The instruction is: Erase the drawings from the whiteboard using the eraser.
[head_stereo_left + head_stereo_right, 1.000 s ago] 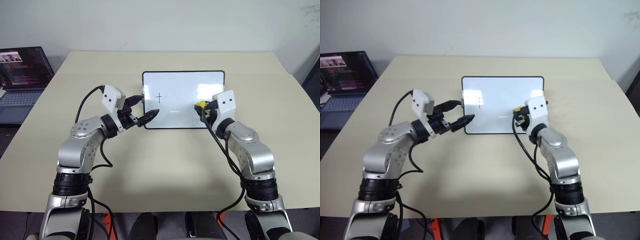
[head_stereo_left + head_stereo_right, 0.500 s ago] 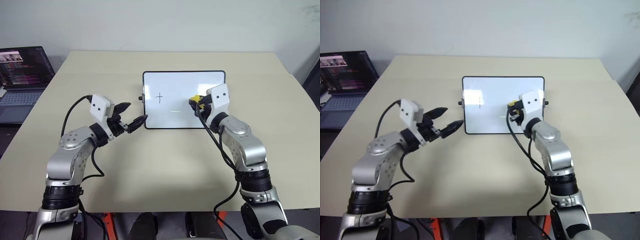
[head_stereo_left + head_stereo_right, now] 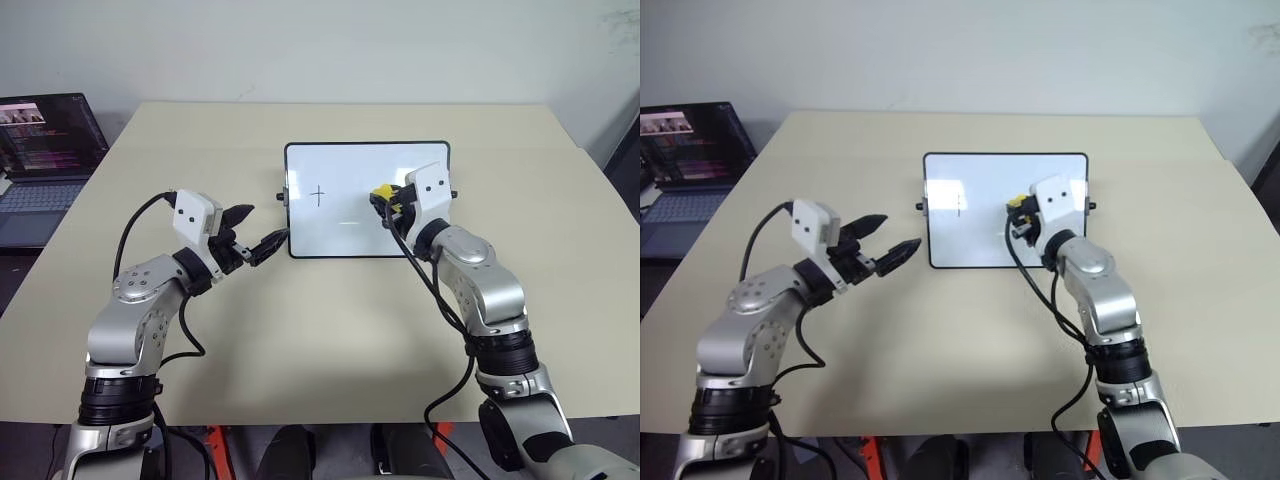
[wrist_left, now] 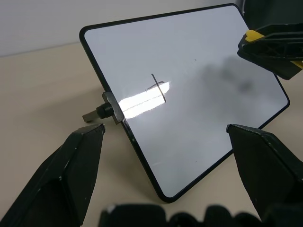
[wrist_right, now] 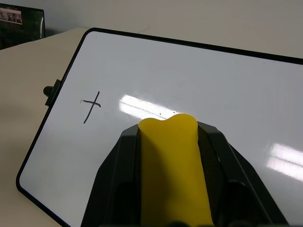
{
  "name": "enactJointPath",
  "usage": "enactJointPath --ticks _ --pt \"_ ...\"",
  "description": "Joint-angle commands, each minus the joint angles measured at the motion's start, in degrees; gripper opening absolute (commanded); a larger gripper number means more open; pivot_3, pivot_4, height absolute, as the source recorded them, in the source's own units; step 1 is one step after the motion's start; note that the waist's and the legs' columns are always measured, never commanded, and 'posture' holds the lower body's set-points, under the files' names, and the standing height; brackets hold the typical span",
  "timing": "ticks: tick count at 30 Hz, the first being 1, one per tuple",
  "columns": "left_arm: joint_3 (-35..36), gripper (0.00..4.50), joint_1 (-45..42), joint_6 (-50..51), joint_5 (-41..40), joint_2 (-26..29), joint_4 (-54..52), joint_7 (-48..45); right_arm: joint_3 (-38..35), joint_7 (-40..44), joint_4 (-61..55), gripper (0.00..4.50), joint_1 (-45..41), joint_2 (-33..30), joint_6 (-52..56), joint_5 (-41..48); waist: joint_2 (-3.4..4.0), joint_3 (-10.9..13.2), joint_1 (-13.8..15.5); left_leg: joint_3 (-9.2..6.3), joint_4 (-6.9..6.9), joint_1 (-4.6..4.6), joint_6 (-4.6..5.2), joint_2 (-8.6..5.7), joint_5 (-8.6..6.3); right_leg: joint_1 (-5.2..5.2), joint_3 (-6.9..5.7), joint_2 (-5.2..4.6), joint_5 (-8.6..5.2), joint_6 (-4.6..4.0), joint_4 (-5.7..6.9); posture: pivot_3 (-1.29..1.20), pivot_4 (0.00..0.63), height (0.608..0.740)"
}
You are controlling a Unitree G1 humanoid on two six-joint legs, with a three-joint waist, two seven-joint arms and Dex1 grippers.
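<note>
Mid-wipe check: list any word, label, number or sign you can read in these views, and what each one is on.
"+": a thin black plus sign drawn on the whiteboard, near its left end.
Laptop screen: rows of coloured text, too small to read.
Eraser, shut in the right claw: no lettering visible.
Left claw, open beside the board: no lettering visible.
No other readable text.

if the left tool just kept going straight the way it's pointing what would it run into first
Most likely the whiteboard. The left tool is open and points at the board's left short side, near the small knob there. Depth is hard to judge, so it might meet the knob or the frame edge before the white surface.
</note>
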Motion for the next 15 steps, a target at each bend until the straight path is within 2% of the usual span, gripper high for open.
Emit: enactJointPath --ticks 1,15 --pt "0.98 4.50 -1.34 -0.77 -0.25 0.73 -2.55 0.09 0.34 0.12 -1.05 1.29 -1.71 0.59 -1.90 0.35 0.00 0.00 0.00 0.00 0.00 0.00 0.00 0.00 0.00 0.00 0.00 0.00 0.00 0.00 0.00 0.00 0.150 0.740" --pt "0.19 4.50 -2.37 -1.04 -0.04 0.20 -2.02 -0.64 0.47 -0.26 -0.80 1.29 -3.52 1.55 -2.03 0.35 0.00 0.00 -0.01 0.00 0.00 0.00 -0.01 0.00 0.01 0.00 0.00 0.00 0.00 0.00 0.01 0.00 0.150 0.740"
